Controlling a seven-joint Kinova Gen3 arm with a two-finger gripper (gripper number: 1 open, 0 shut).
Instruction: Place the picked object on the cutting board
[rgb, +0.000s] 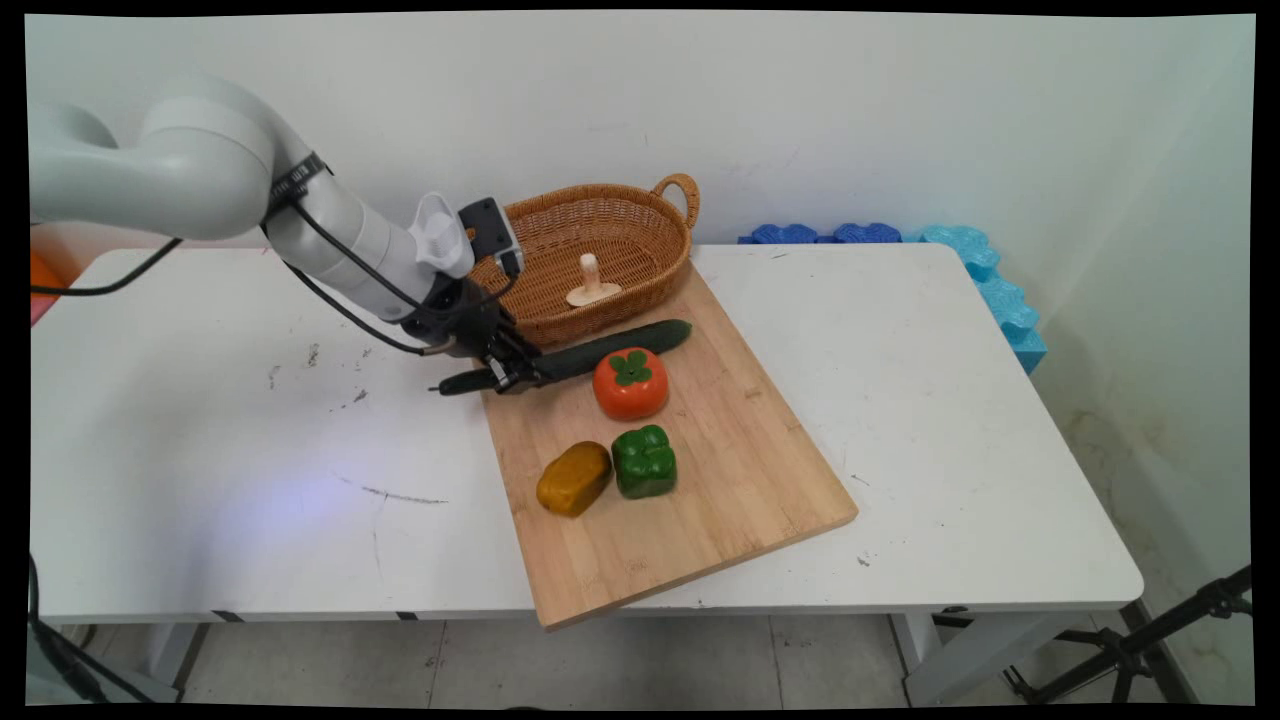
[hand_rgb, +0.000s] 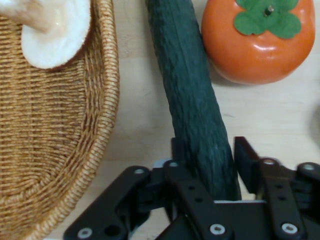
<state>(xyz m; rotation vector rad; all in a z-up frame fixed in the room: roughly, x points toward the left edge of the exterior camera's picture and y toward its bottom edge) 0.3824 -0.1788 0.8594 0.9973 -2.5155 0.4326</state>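
Cucumber (hand_rgb: 192, 95) (dark green) clamped by hand (hand_rgb: 210, 160).

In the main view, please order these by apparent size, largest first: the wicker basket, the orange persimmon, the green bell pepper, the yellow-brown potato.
1. Woven wicker basket
2. Round orange persimmon
3. Blocky green bell pepper and yellow-brown oval potato: these look about alike, so they are not ranked.

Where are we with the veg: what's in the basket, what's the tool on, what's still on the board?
In the basket: only the mushroom. The tool straddles the cucumber near its end, with the cucumber lying on the board; a firm grip can't be confirmed. Persimmon, green pepper and yellow-brown potato remain on the board.
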